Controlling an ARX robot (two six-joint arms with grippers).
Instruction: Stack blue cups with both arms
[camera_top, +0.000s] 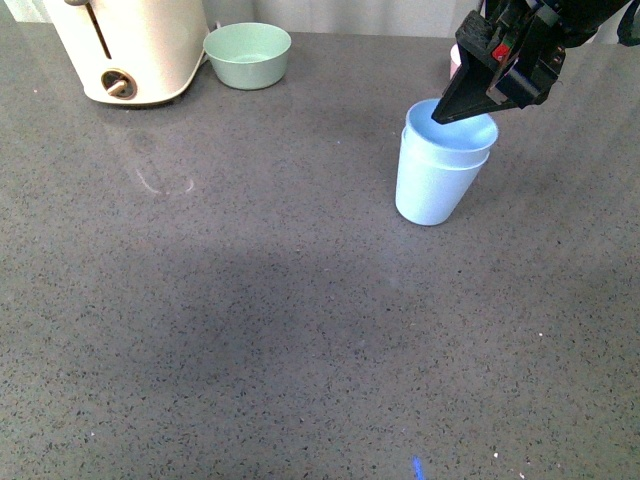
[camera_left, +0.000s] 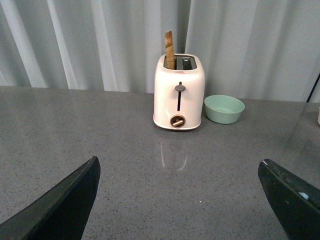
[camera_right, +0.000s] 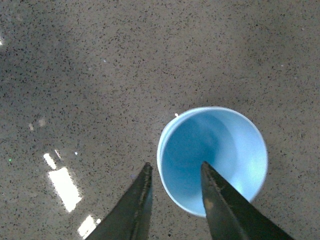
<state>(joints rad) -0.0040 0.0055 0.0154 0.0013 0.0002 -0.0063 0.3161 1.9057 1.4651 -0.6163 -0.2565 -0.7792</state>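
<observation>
The two pale blue cups (camera_top: 440, 170) stand nested, one inside the other, upright on the grey counter right of centre. My right gripper (camera_top: 450, 112) hangs just above their rim, open. In the right wrist view its jaws straddle the near rim of the cups (camera_right: 220, 150): one finger (camera_right: 137, 200) is outside the wall, the other over the opening, and neither presses on the rim. My left gripper (camera_left: 178, 161) is open wide and empty, high over bare counter. It does not show in the front view.
A cream toaster (camera_top: 130, 45) stands at the back left, with a slice in it in the left wrist view (camera_left: 179, 92). A mint-green bowl (camera_top: 247, 55) sits beside it. A sliver of pink bowl (camera_top: 455, 60) shows behind the right arm.
</observation>
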